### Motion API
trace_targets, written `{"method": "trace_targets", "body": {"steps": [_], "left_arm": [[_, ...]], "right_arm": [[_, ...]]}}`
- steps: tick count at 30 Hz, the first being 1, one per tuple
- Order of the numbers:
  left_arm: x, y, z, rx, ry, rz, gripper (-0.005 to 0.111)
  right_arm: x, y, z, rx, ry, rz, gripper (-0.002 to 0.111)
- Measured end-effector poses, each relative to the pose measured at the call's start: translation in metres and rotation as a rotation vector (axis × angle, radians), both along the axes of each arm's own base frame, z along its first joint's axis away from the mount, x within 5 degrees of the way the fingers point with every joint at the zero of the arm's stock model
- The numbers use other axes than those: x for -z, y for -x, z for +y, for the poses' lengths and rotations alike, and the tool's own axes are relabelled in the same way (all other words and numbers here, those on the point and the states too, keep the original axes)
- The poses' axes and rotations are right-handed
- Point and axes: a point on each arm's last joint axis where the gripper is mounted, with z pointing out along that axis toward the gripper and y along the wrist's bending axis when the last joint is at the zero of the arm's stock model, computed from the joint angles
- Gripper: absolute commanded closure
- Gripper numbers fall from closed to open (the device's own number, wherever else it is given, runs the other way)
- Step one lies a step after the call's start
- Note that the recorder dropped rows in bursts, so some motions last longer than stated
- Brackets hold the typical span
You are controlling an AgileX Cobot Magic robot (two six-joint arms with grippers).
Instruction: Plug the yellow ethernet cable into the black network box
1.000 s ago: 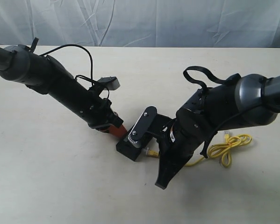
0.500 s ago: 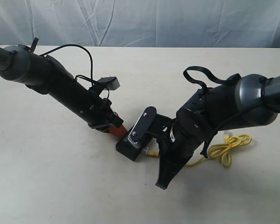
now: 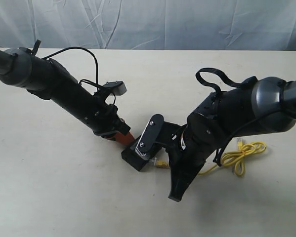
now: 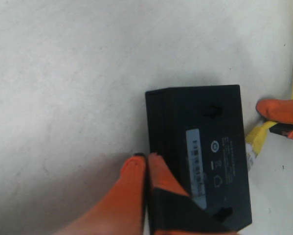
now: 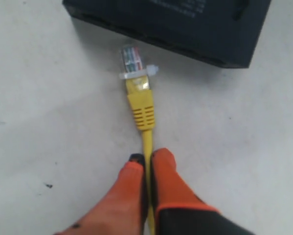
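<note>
The black network box [image 4: 205, 122] lies flat on the table with its white label strip [image 4: 195, 164] facing up. My left gripper [image 4: 147, 157] is shut with nothing between its fingers, and its tips press against the box's side. My right gripper [image 5: 147, 157] is shut on the yellow ethernet cable [image 5: 146, 139] just behind the plug's boot. The clear plug [image 5: 131, 58] points at the box's side [image 5: 185, 24], with a small gap between them. In the exterior view the plug [image 3: 160, 162] lies beside the box [image 3: 135, 159], and the cable's knotted loop [image 3: 241, 157] rests on the table to the right.
The right arm's wrist camera [image 3: 148, 136] hangs over part of the box. A black cable loop [image 3: 212, 79] arches off the right arm. The beige table [image 3: 63, 197] ends at a pale cloth backdrop [image 3: 148, 24].
The right arm has shifted slightly, its lower end swinging a little to the right. The box has slid a touch to the left. The left arm has not moved.
</note>
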Motion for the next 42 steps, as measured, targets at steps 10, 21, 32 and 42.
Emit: {"method": "trace_targets", "body": {"steps": [10, 21, 32, 42], "left_arm": [[0.0000, 0.0000, 0.0000, 0.000, 0.000, 0.000, 0.107], [0.0000, 0.0000, 0.0000, -0.002, 0.000, 0.001, 0.107], [0.0000, 0.0000, 0.0000, -0.002, 0.000, 0.001, 0.107], [0.0000, 0.0000, 0.0000, -0.002, 0.000, 0.001, 0.107]], "right_arm": [[-0.0004, 0.0006, 0.0029, -0.022, -0.028, 0.003, 0.109], [-0.0003, 0.0010, 0.0029, 0.025, -0.038, 0.016, 0.109], [0.0034, 0.0016, 0.0020, 0.050, -0.027, 0.033, 0.109], [0.0033, 0.0005, 0.0030, 0.065, -0.041, 0.025, 0.109]]}}
